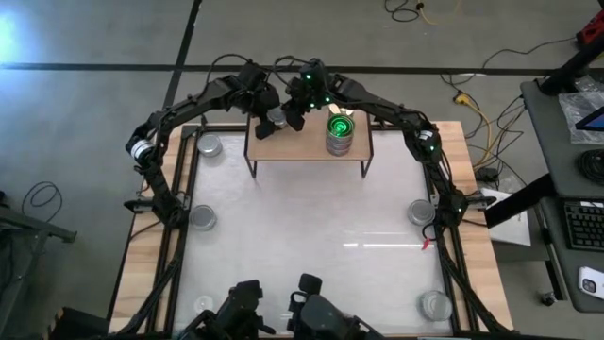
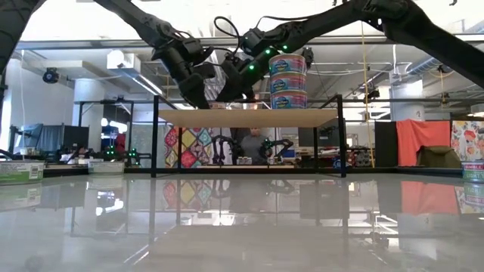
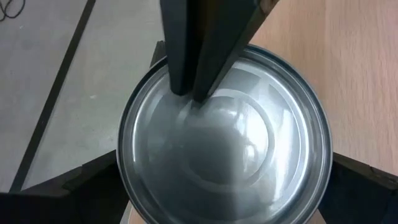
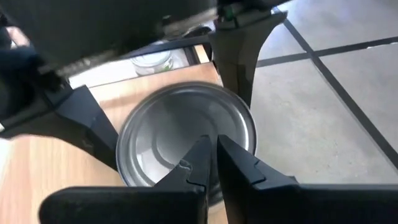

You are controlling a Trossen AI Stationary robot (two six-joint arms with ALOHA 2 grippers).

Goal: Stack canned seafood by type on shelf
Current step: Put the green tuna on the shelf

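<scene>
1. Nearest, lower part of the high view: one loose tin (image 1: 436,304) at lower right on the table (image 1: 311,274). A faint round shape at lower left may be another; I cannot tell.
2. Mid-frame: two more loose tins, one at the left edge (image 1: 203,217) and one at the right edge (image 1: 421,212). A fourth (image 1: 209,144) sits upper left, just beside the shelf (image 1: 302,151). All are well apart, and I judge them unsorted stock waiting for pickup.
3. The shelf stands top centre. On its right part is a stack of three tins (image 2: 287,75), upright and aligned, so I read that type as already grouped.
4. On the shelf's left part stands a single silver-topped tin (image 3: 224,137), upright on the plank near the corner. I take it as the base of a second pile, kept apart from the first because the types differ.
5. The left gripper (image 1: 271,115) has its fingers spread wide on either side of that tin. I cannot tell whether the pads press its wall.
6. The right gripper (image 4: 211,163) has its fingers pinched together, holding nothing, tips resting on the tin's lid. My guess is that it steadies the tin.
7. Count: three stacked, one under the grippers, four loose; eight certain.
</scene>
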